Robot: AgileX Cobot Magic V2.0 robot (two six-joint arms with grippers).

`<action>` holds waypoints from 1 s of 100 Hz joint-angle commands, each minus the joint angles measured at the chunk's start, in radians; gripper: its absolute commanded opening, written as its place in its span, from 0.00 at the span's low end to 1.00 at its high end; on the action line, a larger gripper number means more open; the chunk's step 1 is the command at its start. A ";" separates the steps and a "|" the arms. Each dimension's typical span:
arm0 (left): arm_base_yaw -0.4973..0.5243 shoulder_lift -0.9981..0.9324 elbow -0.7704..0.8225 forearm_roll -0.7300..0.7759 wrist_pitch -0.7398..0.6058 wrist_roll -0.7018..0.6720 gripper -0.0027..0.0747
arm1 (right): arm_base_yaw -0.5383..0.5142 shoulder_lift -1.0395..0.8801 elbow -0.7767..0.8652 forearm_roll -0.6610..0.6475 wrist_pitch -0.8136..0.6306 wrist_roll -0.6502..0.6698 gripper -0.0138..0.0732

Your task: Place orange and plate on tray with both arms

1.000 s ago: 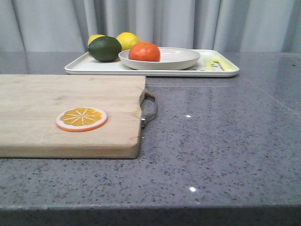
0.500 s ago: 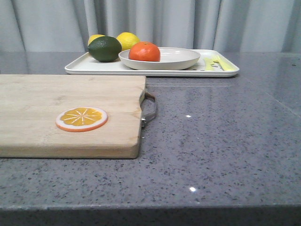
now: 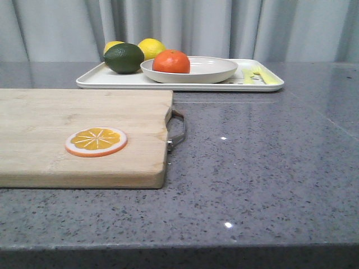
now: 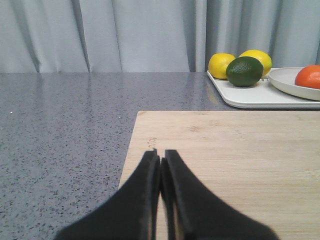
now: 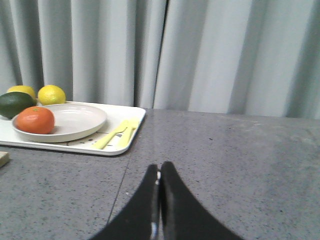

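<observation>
- Table (image 3: 269, 168): grey speckled stone top, with grey curtains behind it.
- Board (image 3: 67, 129): wooden, lies on the near left of the table, its metal handle (image 3: 178, 130) pointing right.
- Tray (image 3: 112, 80): white, rectangular, sits at the far side of the table, just behind the board. Yellow cutlery print (image 3: 255, 74) shows at its right end.
- Plate (image 3: 216, 68): off-white, rests on the tray near its middle.
- Orange (image 3: 171, 61): lies in the plate, at its left side.
- Lime (image 3: 124, 58): dark green, on the tray's left end, just beside the plate.
- Two lemons (image 3: 151, 47): on the tray behind the lime.
- Slice (image 3: 96, 141): flat orange disc with a white rim, lies on the board.
- Left gripper (image 4: 161, 159): fingers pressed together, holding nothing, over the board's near edge.
- Right gripper (image 5: 159, 171): fingers closed together, empty, above bare table, well apart from the tray.
</observation>
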 commanded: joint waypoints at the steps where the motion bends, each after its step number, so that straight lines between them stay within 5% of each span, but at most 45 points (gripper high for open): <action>1: 0.003 -0.033 0.010 -0.010 -0.071 -0.012 0.01 | -0.017 -0.006 -0.001 -0.088 -0.108 0.058 0.08; 15: 0.003 -0.033 0.010 -0.010 -0.071 -0.012 0.01 | -0.018 -0.006 0.043 -0.190 -0.140 0.157 0.08; 50: 0.003 -0.033 0.010 -0.010 -0.071 -0.012 0.01 | -0.018 -0.006 0.244 -0.194 -0.389 0.167 0.08; 100: 0.003 -0.033 0.010 -0.010 -0.071 -0.012 0.01 | -0.020 -0.009 0.244 -0.191 -0.314 0.167 0.08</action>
